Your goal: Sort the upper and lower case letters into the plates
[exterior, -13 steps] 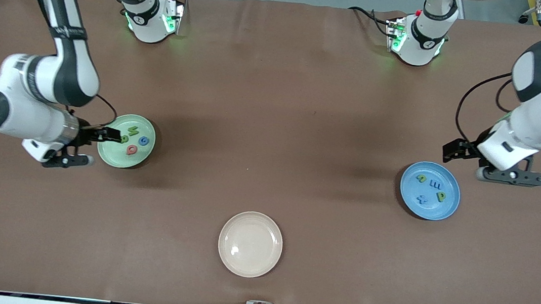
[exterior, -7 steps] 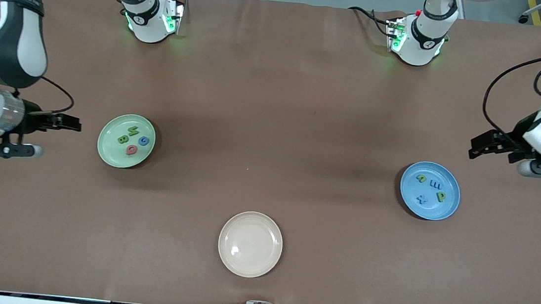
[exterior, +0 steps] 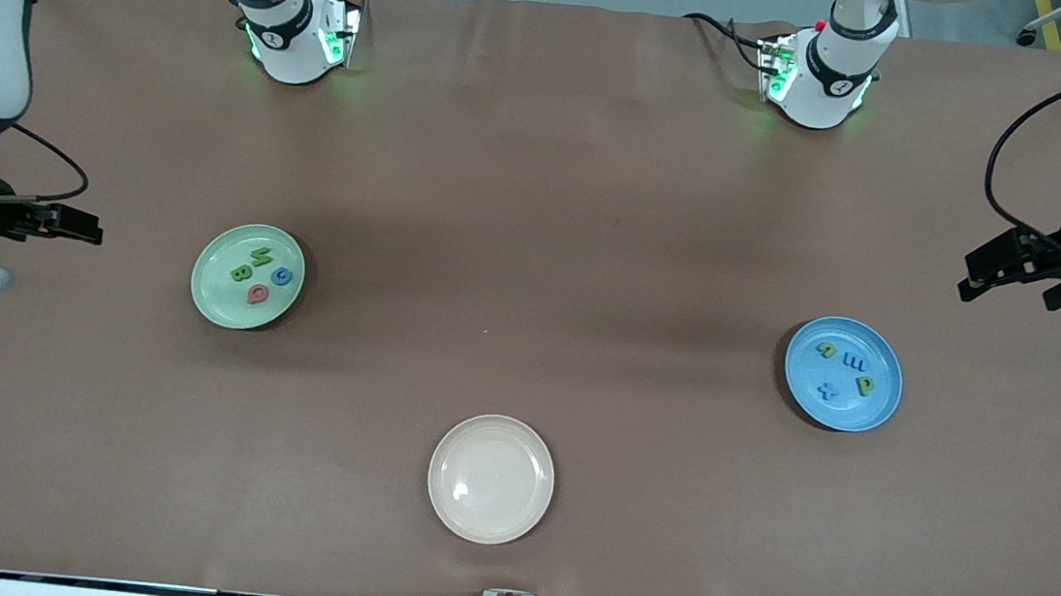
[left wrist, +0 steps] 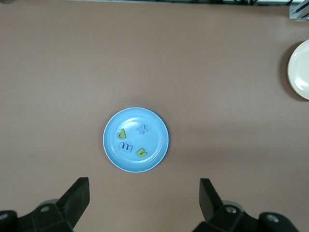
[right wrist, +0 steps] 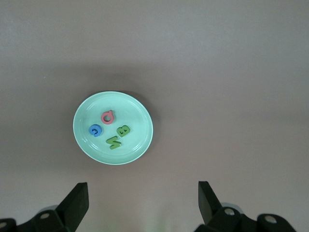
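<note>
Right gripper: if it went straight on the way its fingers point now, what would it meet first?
Probably the bare brown table, just short of the light green round plate. The open right gripper aims down at the tabletop, and the plate with its four toy letters lies ahead, though depth is unclear.

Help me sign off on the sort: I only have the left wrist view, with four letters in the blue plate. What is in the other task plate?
Observer: The light green plate holds four letters: red Q, blue G, green B, green N.
Operator: Any letters loose elsewhere?
Observer: None show on the table in the front view.
Operator: Where is the right claw?
Observer: The right claw is open, holding nothing, over bare table beside the light green plate, toward the right arm's end.
</note>
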`<action>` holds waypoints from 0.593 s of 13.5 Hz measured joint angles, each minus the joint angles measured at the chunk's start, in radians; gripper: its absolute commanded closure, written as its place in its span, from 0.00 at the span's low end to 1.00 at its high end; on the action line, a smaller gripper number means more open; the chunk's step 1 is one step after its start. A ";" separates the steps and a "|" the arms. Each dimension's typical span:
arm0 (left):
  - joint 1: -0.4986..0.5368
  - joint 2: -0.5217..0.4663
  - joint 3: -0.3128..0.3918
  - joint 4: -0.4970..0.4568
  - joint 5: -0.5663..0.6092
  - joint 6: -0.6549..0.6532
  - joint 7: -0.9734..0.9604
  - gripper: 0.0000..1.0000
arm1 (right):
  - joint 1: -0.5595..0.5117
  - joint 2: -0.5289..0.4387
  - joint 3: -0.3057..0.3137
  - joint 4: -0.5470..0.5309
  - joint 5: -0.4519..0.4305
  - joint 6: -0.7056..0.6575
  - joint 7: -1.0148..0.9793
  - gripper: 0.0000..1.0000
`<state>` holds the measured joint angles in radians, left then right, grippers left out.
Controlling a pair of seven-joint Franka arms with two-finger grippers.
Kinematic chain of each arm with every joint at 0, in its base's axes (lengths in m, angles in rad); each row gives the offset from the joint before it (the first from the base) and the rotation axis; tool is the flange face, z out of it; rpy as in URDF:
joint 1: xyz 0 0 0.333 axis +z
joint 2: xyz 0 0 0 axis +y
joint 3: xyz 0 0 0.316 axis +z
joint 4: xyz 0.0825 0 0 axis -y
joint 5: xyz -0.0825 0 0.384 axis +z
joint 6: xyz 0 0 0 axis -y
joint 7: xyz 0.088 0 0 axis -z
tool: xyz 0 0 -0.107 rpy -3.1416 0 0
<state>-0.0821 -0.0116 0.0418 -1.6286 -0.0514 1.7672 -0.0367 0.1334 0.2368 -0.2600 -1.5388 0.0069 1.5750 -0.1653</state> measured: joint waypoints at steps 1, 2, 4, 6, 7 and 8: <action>0.000 -0.014 0.000 0.001 0.000 -0.001 0.000 0.00 | -0.003 0.000 0.000 0.008 0.000 -0.005 0.001 0.00; 0.000 -0.026 0.000 0.001 0.000 -0.002 0.000 0.00 | -0.004 0.000 0.000 0.014 0.001 -0.007 0.002 0.00; 0.000 -0.045 0.000 0.001 0.000 -0.006 0.000 0.00 | -0.004 0.000 0.002 0.021 0.002 -0.007 0.002 0.00; 0.000 -0.049 0.000 0.001 0.000 -0.011 0.000 0.00 | -0.004 0.000 0.003 0.030 0.002 -0.007 0.003 0.00; 0.000 -0.049 0.000 0.001 0.000 -0.012 0.000 0.00 | -0.004 0.000 0.003 0.038 0.002 -0.007 0.003 0.00; 0.000 -0.049 0.000 0.001 0.000 -0.015 0.000 0.00 | -0.004 0.000 0.003 0.050 0.002 -0.007 0.003 0.00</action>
<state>-0.0822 -0.0603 0.0422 -1.6278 -0.0514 1.7526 -0.0367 0.1294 0.2370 -0.2566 -1.4885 0.0085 1.5681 -0.1621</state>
